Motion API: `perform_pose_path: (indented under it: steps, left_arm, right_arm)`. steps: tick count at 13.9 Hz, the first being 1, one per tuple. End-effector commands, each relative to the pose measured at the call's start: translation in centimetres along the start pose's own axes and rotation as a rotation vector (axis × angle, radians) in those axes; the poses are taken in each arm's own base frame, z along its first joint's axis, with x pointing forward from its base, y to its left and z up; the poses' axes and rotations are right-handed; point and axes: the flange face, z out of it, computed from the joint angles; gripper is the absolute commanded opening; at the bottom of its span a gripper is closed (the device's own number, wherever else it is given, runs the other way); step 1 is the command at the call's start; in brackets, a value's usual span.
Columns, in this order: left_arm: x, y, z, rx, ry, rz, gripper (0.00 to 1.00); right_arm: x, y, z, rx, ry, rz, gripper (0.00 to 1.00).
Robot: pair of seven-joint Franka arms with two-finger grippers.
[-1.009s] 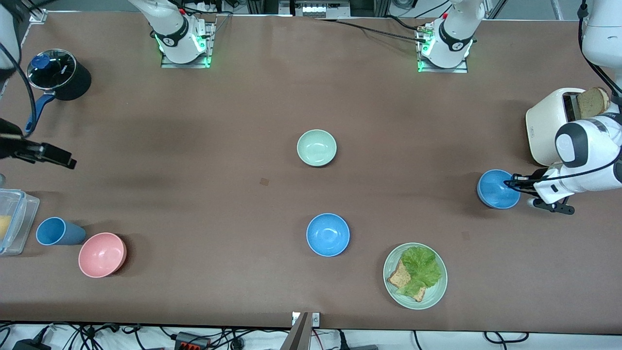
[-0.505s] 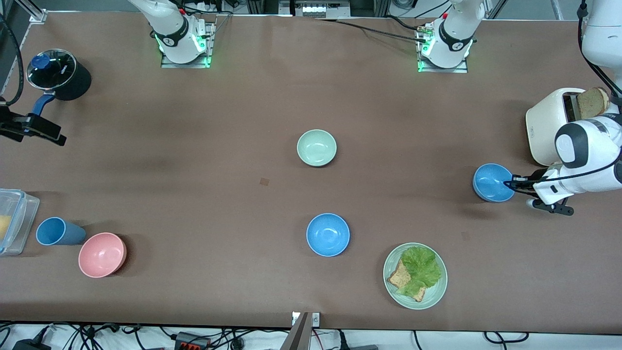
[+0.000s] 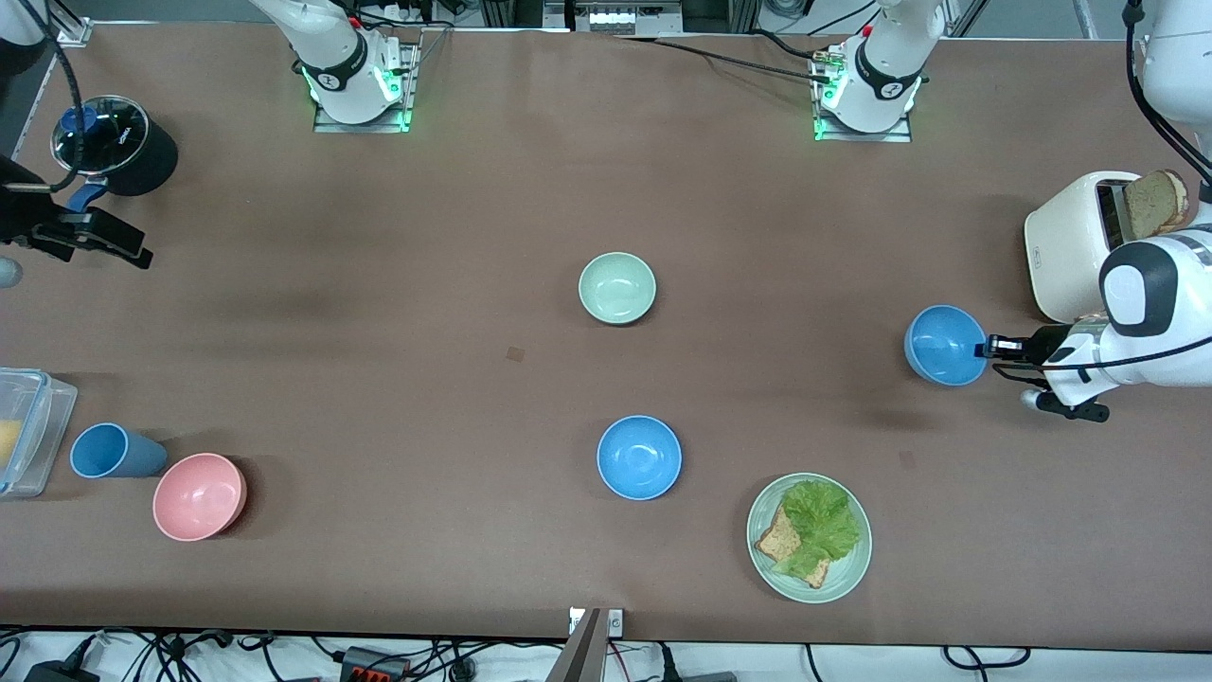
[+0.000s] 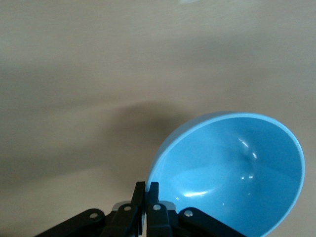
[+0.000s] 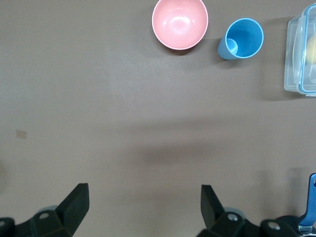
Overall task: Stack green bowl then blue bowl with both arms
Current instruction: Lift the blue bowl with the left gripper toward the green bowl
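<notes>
The green bowl (image 3: 617, 288) stands upright in the middle of the table. One blue bowl (image 3: 639, 457) stands nearer to the front camera than the green bowl. My left gripper (image 3: 989, 347) is shut on the rim of a second blue bowl (image 3: 942, 346) and holds it tilted, over the table beside the toaster. In the left wrist view its fingertips (image 4: 140, 187) pinch this bowl's rim (image 4: 232, 173). My right gripper (image 3: 104, 237) is open and empty, over the table beside the black pot; its jaws stand wide apart in the right wrist view (image 5: 143, 197).
A white toaster (image 3: 1075, 246) with bread stands at the left arm's end. A green plate (image 3: 755, 530) holds lettuce and toast. A black pot (image 3: 118, 142), blue cup (image 3: 114, 451), pink bowl (image 3: 199, 495) and clear container (image 3: 33, 426) are at the right arm's end.
My left gripper has lifted the held blue bowl and carried it a little toward the table's middle. My right gripper has moved away from the front camera, toward the pot.
</notes>
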Motion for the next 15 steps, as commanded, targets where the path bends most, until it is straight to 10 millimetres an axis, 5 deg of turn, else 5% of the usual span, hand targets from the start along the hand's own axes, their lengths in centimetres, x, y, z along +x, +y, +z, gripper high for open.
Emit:
perform_pose_path:
  steps: [1, 4, 8, 10, 15]
  left_arm:
    - [-1.0, 5.9, -3.3, -0.037, 0.002, -0.037, 0.0]
    - [-0.9, 16.6, -5.3, -0.037, 0.02, -0.114, 0.0]
    - [-1.6, 30.3, -4.3, -0.056, 0.033, -0.325, 0.0]
    - [-2.1, 34.8, -1.9, -0.069, 0.035, -0.416, 0.0]
    - [-4.0, 42.5, 5.1, -0.084, 0.067, -0.615, 0.0]
  right_arm:
    - [-1.7, -0.1, -0.6, -0.008, 0.021, -0.029, 1.0]
    - [-1.6, 0.0, -1.2, -0.008, 0.03, -0.033, 1.0]
    - [-2.2, 0.1, -1.8, -0.008, 0.024, -0.058, 1.0]
    - [-2.3, 0.2, -1.9, -0.008, 0.028, -0.056, 1.0]
    - [-2.3, 0.0, -2.0, -0.008, 0.033, -0.065, 1.0]
